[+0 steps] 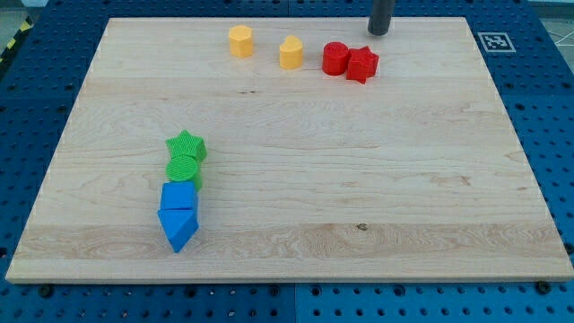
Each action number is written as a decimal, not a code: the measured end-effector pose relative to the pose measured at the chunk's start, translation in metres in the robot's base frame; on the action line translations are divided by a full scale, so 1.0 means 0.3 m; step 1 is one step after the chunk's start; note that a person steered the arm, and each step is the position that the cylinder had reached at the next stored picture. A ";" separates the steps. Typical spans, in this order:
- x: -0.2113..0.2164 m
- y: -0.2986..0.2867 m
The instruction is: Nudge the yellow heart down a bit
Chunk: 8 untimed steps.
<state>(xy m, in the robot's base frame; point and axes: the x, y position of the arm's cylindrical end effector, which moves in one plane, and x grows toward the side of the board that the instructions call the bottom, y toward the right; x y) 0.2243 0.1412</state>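
The yellow heart (291, 52) sits near the view's top edge of the wooden board (359, 179), a little left of centre. My tip (378, 32) is at the view's top, to the right of the heart and just above the red star (362, 65). It touches no block. A red cylinder (335, 58) lies between the heart and the red star, touching the star. A yellow hexagon (240, 40) stands to the left of the heart.
At the lower left a column of blocks runs downwards: a green star (186, 145), a green cylinder (184, 169), a blue cube (178, 196) and a blue triangle (178, 226). A blue pegboard (556, 108) surrounds the board.
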 end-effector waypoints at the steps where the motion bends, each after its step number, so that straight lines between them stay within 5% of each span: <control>1: 0.009 -0.030; 8: 0.235 -0.422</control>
